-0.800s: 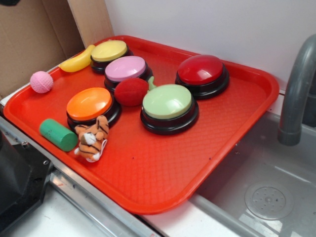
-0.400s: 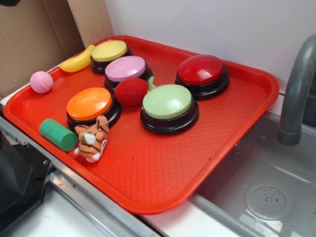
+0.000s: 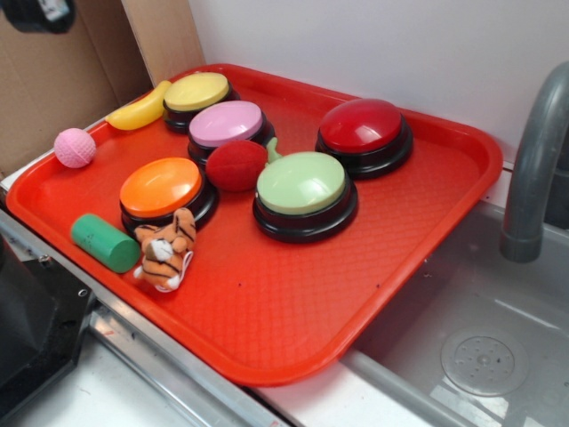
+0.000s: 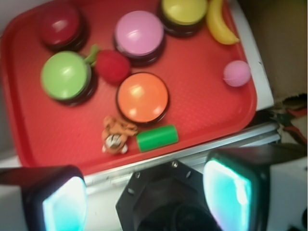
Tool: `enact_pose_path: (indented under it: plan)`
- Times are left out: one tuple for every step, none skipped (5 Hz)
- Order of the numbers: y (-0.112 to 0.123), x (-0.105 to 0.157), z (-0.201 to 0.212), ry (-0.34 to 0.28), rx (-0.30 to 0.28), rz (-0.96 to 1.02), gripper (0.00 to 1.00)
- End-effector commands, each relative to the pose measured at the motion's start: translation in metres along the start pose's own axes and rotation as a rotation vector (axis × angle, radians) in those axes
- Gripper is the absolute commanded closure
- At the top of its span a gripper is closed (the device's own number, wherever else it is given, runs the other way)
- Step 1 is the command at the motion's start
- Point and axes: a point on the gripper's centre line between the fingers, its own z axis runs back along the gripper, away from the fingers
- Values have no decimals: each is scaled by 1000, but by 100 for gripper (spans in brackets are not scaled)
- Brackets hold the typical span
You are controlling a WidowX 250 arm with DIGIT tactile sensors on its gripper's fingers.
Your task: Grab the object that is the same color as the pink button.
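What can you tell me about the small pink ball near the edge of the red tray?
The small pink ball is round, light pink, with a dimpled, faintly gridded surface that looks like foam or soft rubber. It rests at the raised rim of the red plastic tray, at the corner by the cardboard, apart from the yellow toy banana. Nothing grips it; the wrist view shows it untouched, far from the gripper.

Glossy plastic tray (image 3: pixel 427 231), dimpled pink ball (image 3: pixel 75 148), fuzzy red ball (image 3: pixel 236 165), smooth grey plastic sink (image 3: pixel 498 356).
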Motion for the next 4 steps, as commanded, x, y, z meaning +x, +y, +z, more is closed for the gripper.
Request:
enact_pose_path:
  plan:
    - [55,37,-29,-92,69,389,0]
    - [82,46,-53,-128,130,604,0]
    - [104,53,-79,-173,201,765,0]
    - [115,58,-104,-233,212,890,0]
